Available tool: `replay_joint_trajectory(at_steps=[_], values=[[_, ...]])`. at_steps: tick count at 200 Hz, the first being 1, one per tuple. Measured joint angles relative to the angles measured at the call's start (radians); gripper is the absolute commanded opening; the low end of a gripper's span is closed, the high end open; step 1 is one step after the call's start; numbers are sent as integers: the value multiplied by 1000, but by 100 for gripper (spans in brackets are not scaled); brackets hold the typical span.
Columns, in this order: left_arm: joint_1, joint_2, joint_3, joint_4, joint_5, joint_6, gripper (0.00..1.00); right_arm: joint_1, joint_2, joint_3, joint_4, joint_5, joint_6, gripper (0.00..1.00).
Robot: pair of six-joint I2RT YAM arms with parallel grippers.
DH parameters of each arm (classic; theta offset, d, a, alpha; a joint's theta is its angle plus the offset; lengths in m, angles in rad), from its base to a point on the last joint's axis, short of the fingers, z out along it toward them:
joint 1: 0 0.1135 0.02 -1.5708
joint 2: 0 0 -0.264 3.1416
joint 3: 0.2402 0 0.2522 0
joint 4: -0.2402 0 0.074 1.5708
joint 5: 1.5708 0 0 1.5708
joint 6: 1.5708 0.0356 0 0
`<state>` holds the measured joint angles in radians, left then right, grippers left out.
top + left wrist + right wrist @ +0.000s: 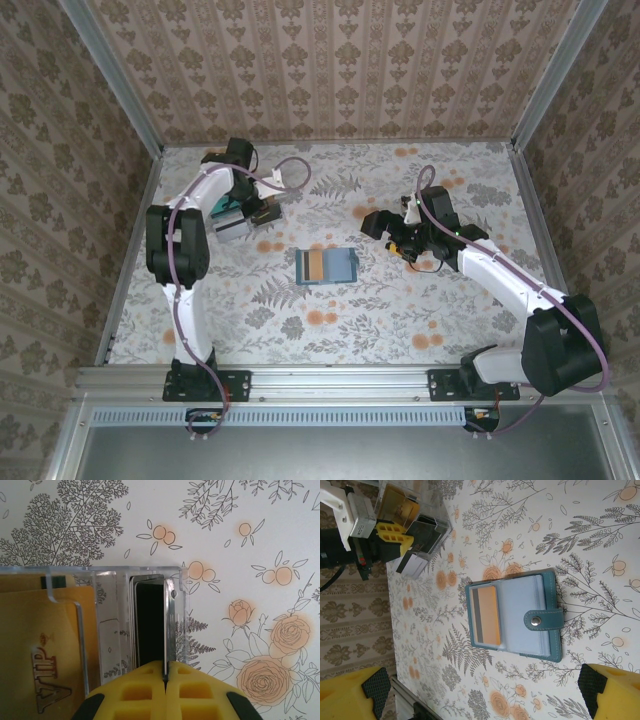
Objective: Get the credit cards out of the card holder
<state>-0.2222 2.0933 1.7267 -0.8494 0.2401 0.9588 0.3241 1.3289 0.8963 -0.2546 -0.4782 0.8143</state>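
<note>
table (420, 320): floral cloth; holder lies mid-table
box (232, 222): clear, partitioned, well left of holder and a bit farther back; holds gold card and dark card (150, 625)
holder (550, 605): open flat, snap strap out to one side; right wrist view makes out orange card (489, 615) with dark stripe in a slot, clear sleeves beside it
right gripper (392, 238): just right of holder, jaws wide, nothing held
left gripper (166, 672): at box, pinched tight on grey card (412, 564); left wrist view has card edge-on by box end wall
gold card (45, 650): "VIP" readable in left wrist view
</note>
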Motion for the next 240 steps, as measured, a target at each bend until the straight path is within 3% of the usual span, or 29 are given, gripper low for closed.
replay_joint_trajectory(at_steps=[42, 89, 150, 198, 240], values=[[8, 2, 1, 1, 22, -1, 10, 0, 0, 0, 0, 0, 0, 100], [8, 2, 1, 23, 43, -23, 26, 0, 0, 0, 0, -5, 0, 100], [10, -40, -11, 80, 79, -84, 35, 12, 0, 0, -6, -2, -5, 99], [42, -321, -200, 327, 58, -326, 46, 124, 29, 53, -80, 95, -63, 91], [53, -505, -357, 501, -142, -599, 60, 266, 137, 137, -137, 223, -110, 78]])
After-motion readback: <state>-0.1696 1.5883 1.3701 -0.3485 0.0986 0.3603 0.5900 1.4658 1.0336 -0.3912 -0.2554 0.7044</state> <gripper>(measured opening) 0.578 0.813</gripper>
